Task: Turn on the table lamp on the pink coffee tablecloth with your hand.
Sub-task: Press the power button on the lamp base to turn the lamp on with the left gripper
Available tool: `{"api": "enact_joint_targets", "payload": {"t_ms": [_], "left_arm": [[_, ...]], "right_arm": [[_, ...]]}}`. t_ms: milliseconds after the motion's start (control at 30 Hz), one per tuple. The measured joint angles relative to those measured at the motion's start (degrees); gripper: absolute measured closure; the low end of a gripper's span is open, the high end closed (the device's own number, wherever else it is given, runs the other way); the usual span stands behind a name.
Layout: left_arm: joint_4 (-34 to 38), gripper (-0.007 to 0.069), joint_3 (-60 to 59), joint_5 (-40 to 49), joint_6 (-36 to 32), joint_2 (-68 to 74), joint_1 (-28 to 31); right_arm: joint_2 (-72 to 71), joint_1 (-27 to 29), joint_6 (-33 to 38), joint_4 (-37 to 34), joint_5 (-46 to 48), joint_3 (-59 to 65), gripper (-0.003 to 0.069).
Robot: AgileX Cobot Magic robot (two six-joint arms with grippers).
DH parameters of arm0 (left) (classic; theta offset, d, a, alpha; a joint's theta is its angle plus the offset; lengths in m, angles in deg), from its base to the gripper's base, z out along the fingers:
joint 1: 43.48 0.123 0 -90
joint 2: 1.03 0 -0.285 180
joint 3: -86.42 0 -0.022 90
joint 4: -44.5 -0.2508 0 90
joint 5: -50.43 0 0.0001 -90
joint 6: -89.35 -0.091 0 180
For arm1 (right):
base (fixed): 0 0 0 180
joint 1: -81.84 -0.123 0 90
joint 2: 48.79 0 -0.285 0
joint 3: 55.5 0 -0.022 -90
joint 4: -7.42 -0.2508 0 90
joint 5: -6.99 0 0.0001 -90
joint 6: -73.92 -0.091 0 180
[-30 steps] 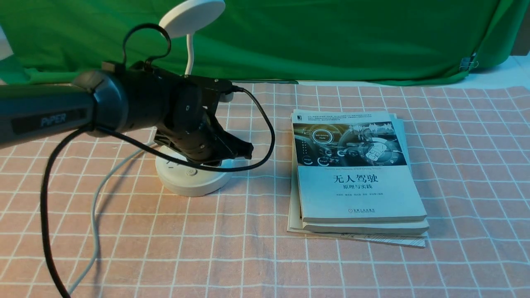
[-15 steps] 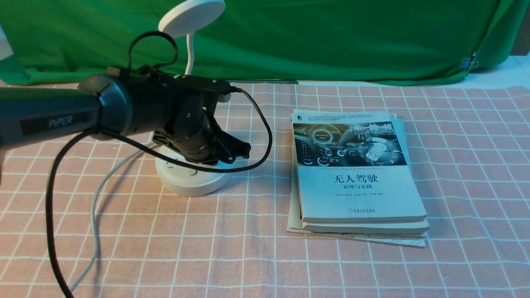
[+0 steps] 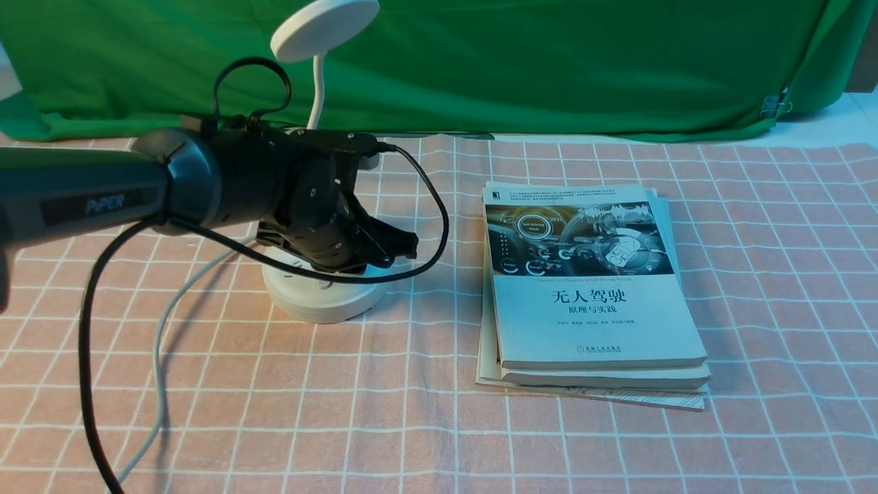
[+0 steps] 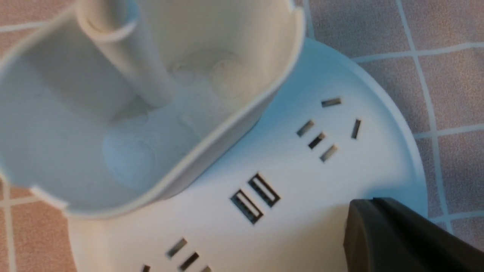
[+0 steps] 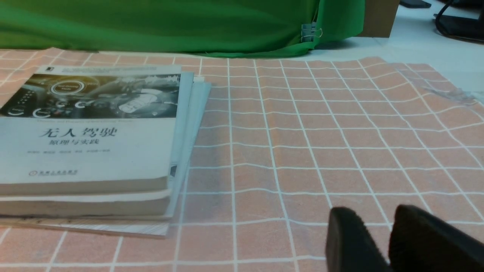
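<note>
The lamp (image 3: 326,302) is standing on the pink cloth (image 3: 439,439), its base lying beneath the left tool (image 4: 365,234), whose fingertips are appearing pressed together. The round head is hanging above the arm.

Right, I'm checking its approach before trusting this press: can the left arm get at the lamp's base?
Likely yes: in the front view the left gripper is already down at the lamp's base, with nothing visible between them; the books lie well aside.
</note>
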Motion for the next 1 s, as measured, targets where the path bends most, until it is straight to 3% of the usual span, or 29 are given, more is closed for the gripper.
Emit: {"api": "enact_joint_targets", "payload": {"t_ms": [500, 1000], "left_arm": [[0.57, 0.0622, 1.81, 1.79, -1.52, 1.57, 0.13], [5.89, 0.0622, -3.01, 1.99, -3.21, -10.33, -1.11]], "right_arm": [[0.00, 0.00, 0.00, 0.00, 0.00, 0.00, 0.0421], [0.00, 0.00, 0.00, 0.00, 0.00, 0.00, 0.0421]]}}
